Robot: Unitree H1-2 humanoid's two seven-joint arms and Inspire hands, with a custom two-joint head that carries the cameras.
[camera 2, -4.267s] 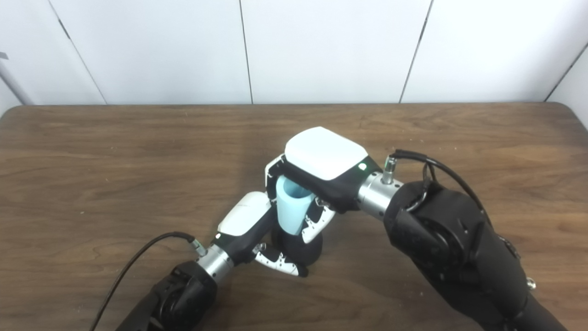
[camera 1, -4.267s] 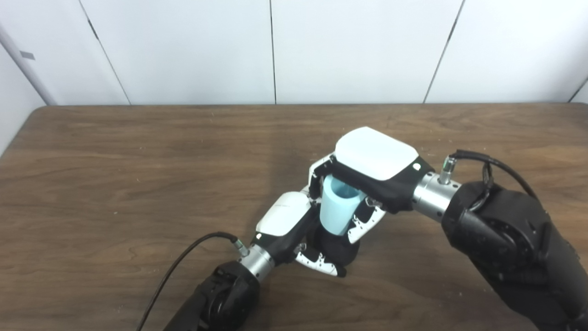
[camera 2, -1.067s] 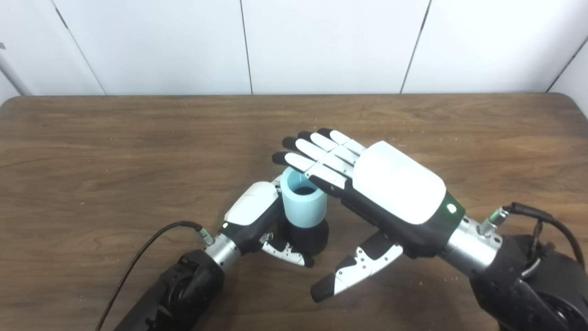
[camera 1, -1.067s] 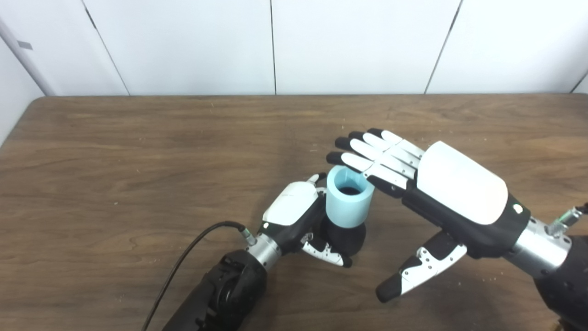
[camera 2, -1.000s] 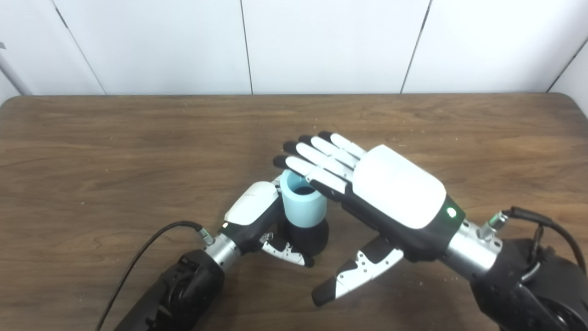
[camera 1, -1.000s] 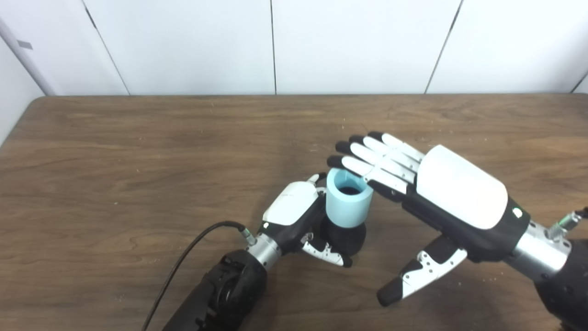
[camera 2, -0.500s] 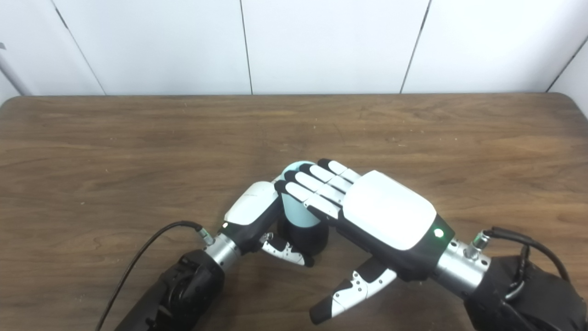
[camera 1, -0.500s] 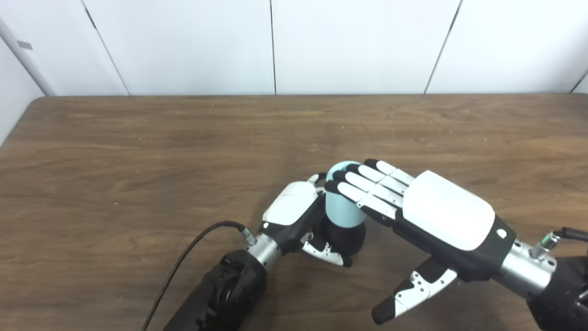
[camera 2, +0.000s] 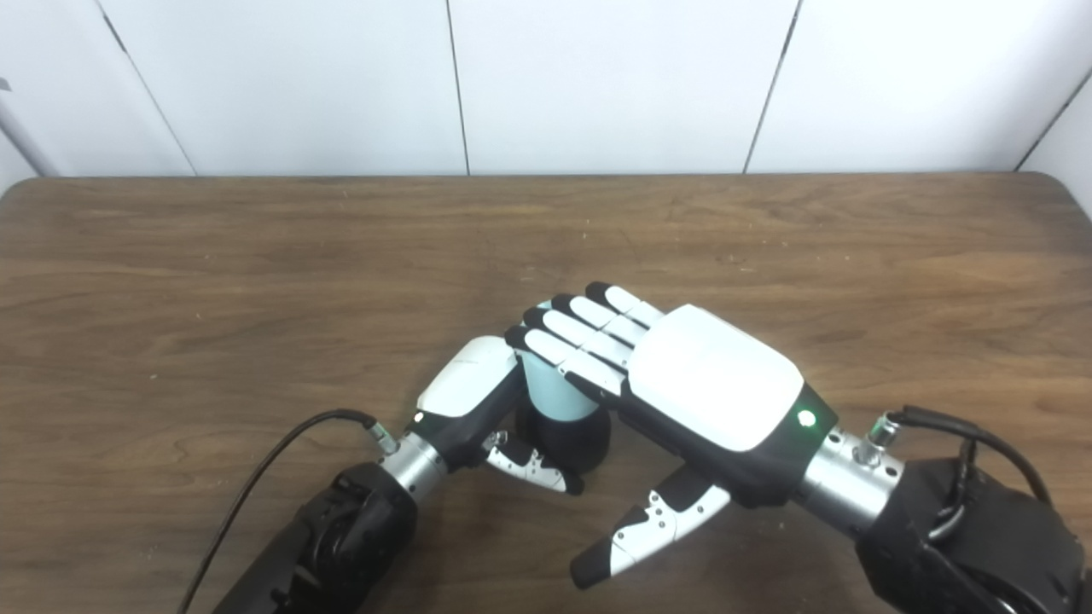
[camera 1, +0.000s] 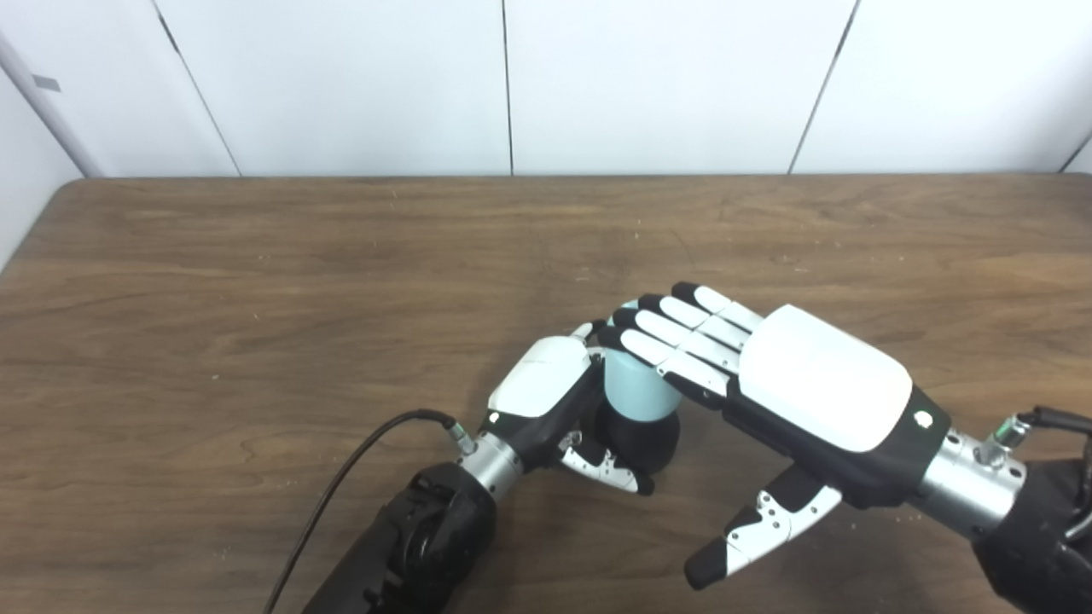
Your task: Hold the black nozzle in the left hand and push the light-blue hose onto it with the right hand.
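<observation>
A black nozzle (camera 1: 641, 440) stands upright on the table, and my left hand (camera 1: 546, 394) is shut around its base from the left. The light-blue hose (camera 1: 633, 394), a short cylinder, sits on top of the nozzle. My right hand (camera 1: 772, 375) is open and flat, with its fingers (camera 1: 674, 337) over the hose's top end and hiding the opening. Its thumb (camera 1: 751, 533) hangs free below, touching nothing. In the right eye view the same hose (camera 2: 554, 394) shows under the flat fingers.
The brown wooden table (camera 1: 256, 290) reaches to a white panelled wall at the back. A black cable (camera 1: 358, 460) runs from my left wrist toward the front edge. Small crumbs lie scattered on the wood.
My right hand let go of the hose, rose and opened flat above it. The hose now sits more upright on the nozzle. The left hand has not moved.
</observation>
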